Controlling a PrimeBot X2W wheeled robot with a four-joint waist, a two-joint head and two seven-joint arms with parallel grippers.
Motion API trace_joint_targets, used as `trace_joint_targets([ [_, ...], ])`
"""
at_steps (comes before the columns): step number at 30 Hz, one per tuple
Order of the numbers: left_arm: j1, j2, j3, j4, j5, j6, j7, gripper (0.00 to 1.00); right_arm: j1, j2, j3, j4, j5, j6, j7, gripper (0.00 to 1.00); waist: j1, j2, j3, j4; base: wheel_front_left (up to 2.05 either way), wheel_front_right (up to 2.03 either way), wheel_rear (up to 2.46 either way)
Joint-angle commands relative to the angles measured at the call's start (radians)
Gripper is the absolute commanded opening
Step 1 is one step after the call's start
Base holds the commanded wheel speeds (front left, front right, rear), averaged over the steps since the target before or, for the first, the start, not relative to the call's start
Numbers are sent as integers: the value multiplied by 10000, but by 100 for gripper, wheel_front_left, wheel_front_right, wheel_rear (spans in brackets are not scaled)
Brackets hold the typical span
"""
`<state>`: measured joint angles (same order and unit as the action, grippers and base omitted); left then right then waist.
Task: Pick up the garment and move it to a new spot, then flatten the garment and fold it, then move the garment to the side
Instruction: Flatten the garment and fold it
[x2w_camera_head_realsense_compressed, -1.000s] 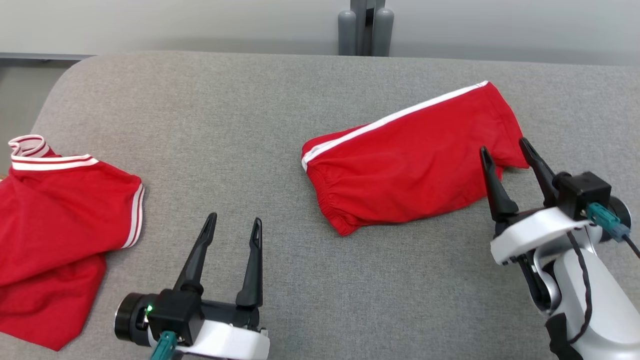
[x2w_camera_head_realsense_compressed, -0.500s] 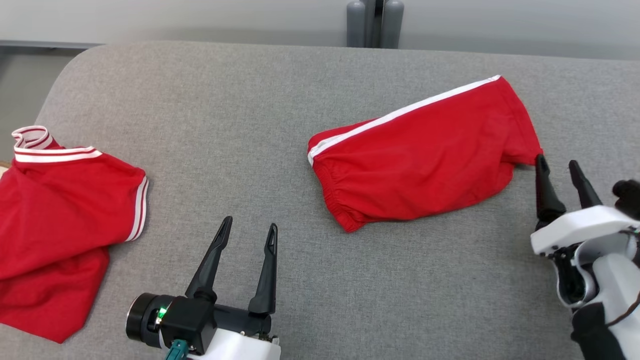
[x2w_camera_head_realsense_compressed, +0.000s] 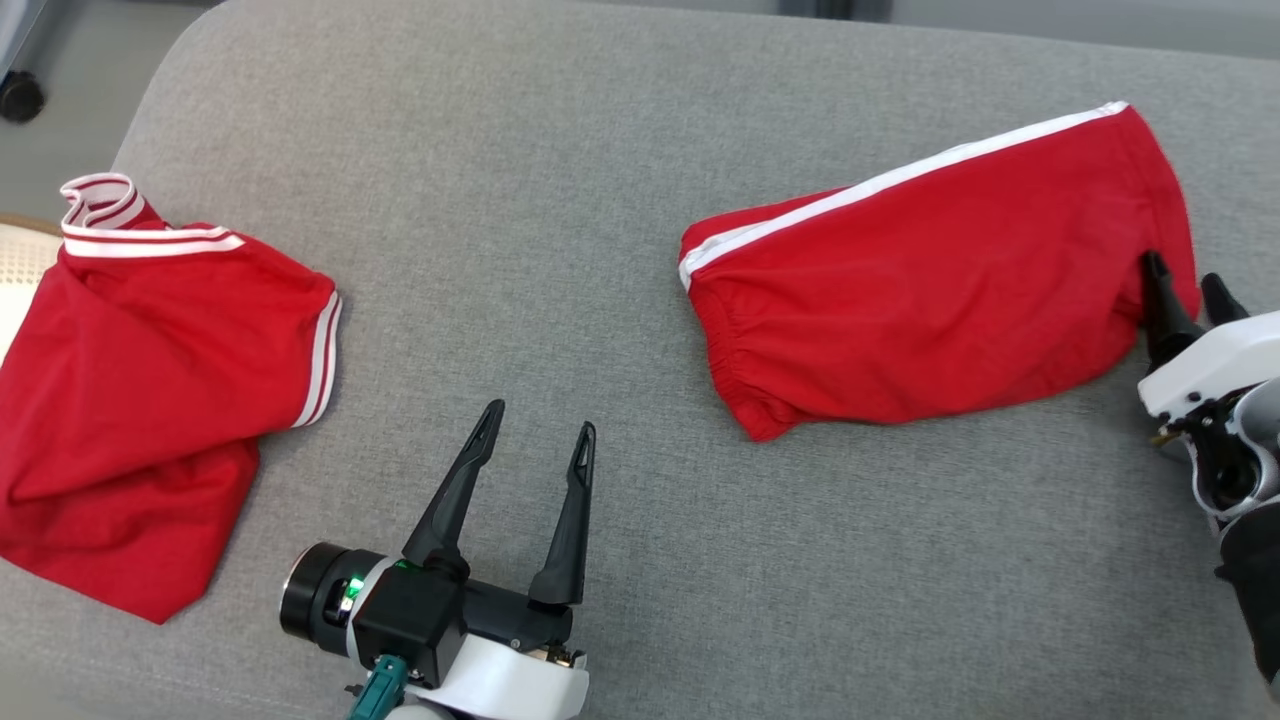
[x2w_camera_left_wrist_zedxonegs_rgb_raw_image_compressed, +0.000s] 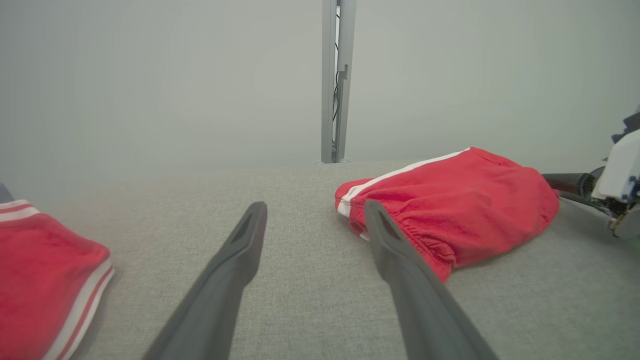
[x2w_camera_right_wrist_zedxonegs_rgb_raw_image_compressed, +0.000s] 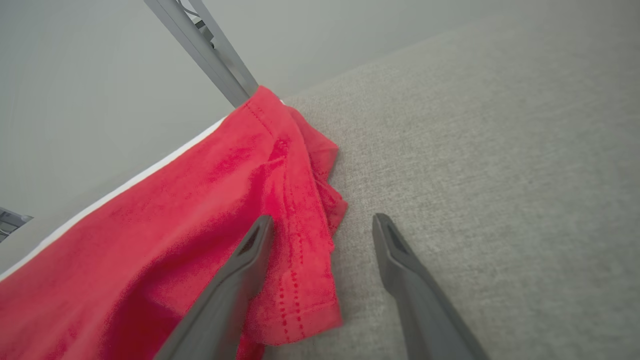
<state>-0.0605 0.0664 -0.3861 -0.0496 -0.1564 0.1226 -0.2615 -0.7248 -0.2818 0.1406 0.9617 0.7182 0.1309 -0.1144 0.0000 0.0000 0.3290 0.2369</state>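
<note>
1. Look toward 2 o'clock in the head view for the red shorts, lying folded on the grey surface, with a white stripe along the far edge.
2. Find the right gripper at 3 o'clock, spread wide and pinching nothing yet. One finger over the leg hem of the shorts, the other over bare surface, the hem corner in between.
3. Find the left gripper near 6 o'clock, spread wide too, holding nothing, well apart from any cloth.
4. Note the red shirt at 9 o'clock, far from the shorts and not in the way.
5. Might pinch just the top layer by closing too high, letting the fold drop open on the lift.
6. Might catch only a thin bit of hem by closing this near the corner, letting the cloth slip out halfway up.
7. Might drag and bunch the shorts by pulling from one corner alone, with no help at the waistband end near 2 o'clock of the left gripper.
8. Might scrape the soft surface by pushing down too far before closing.
9. Best to go slow, reach a little deeper over the hem, then squeeze.
</note>
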Motion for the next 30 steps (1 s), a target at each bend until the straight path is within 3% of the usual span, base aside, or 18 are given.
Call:
trace_joint_targets([
  [1,-206,-16,-9,42,90,-76,-37,100,-255,-109,48,256,209,-1,76,100,0,0,236,223,0,0,0],
  [3,-271,-29,-39,66,128,-123,-37,100,-431,-154,73,649,373,-1,108,100,0,0,318,323,0,0,0],
  [5,-343,-52,-69,86,166,-150,-38,100,-609,-141,65,997,573,-1,159,47,0,0,383,401,0,0,0],
  [6,-367,-59,-74,96,182,-162,-38,100,-675,-136,114,1116,611,-1,136,31,0,0,404,427,0,0,0],
  [7,-372,-69,-78,107,193,-171,-39,100,-733,-127,170,1211,649,-1,94,4,0,0,417,447,0,0,0],
  [8,-367,-77,-85,125,200,-173,-39,100,-787,-104,231,1274,725,-1,97,0,0,0,422,461,0,0,0],
  [16,-265,-114,-23,237,158,-144,-39,100,-448,-308,598,1082,1319,-5,-410,0,0,0,111,157,0,0,0],
  [30,-122,-122,169,310,339,-270,-38,100,907,-912,1126,-388,2682,-3,-1056,0,0,0,-553,-1233,0,0,0],
])
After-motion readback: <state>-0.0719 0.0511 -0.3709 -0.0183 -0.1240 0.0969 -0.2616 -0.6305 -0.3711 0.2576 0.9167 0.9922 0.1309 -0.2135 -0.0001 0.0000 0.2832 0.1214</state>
